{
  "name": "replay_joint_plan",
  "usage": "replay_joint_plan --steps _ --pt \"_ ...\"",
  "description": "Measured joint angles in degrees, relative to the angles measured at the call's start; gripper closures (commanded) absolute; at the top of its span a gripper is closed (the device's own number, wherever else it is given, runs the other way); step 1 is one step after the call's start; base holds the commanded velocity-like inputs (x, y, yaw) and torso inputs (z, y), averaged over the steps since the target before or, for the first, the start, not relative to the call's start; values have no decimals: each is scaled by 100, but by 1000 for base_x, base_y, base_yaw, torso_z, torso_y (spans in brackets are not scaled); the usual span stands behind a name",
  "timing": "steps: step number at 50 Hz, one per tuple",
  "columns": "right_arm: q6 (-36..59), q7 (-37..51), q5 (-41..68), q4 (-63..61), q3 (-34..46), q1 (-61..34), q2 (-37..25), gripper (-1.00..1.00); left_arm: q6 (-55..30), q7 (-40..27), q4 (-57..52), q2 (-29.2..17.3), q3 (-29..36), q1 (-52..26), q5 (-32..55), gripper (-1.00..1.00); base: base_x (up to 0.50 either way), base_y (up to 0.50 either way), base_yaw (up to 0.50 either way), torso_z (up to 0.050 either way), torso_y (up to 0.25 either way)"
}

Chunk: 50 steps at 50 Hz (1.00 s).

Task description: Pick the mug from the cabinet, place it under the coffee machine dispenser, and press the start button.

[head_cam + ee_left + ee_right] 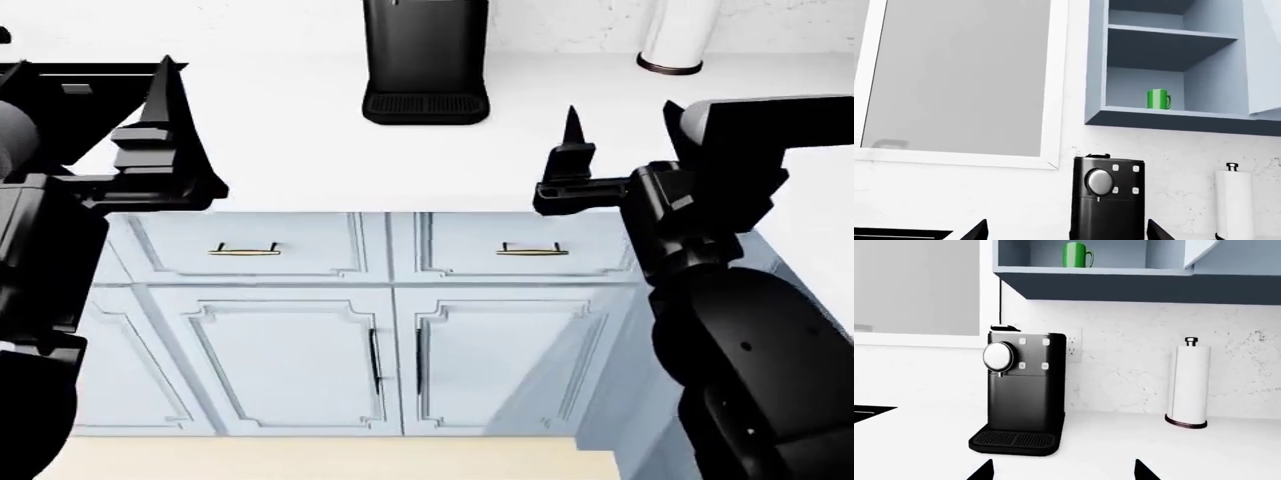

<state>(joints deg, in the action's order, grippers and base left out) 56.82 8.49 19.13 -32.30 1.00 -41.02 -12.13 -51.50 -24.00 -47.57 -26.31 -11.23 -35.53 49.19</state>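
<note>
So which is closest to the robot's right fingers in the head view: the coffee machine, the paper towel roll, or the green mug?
1. Paper towel roll, at the counter's back, nearest the right fingers.
2. Coffee machine, further left.
3. Mug, farthest, up in the cabinet; only the wrist views show it.

The mug is bright green. It sits in a cabinet that is soft blue-grey inside, with a darker blue-grey bottom edge. The coffee machine is shiny black, with small white squares on its front and thin lines across its black drip tray. Its dispenser is silver-grey. The counter is plain white. The wall is white with tiny dark specks. The paper towel roll is white on a dark base. The drawers are pale blue with gold handles. Both arms are black.
</note>
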Motion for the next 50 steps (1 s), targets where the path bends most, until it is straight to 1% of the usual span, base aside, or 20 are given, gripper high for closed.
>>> replay_joint_plan --steps 11,30,40,45,50 --pt "121 9 45 219 50 -374 -17 -100 -47 -23 228 -46 182 -295 -57 -100 0 500 0 0 0" --pt "229 19 109 372 126 -854 -64 -100 -3 -50 240 -144 202 -375 -74 -100 0 493 0 0 0" --pt "314 45 114 560 168 -1446 -87 -100 45 -44 189 -208 179 -354 -87 -100 0 11 0 0 0" --pt "365 76 15 969 287 -2032 -98 -100 61 -45 162 -231 157 -341 -62 -100 0 0 0 0 0" --pt "232 -15 -94 1698 449 -2782 -96 -100 60 -61 128 -256 127 -334 -19 -100 0 0 0 0 0"
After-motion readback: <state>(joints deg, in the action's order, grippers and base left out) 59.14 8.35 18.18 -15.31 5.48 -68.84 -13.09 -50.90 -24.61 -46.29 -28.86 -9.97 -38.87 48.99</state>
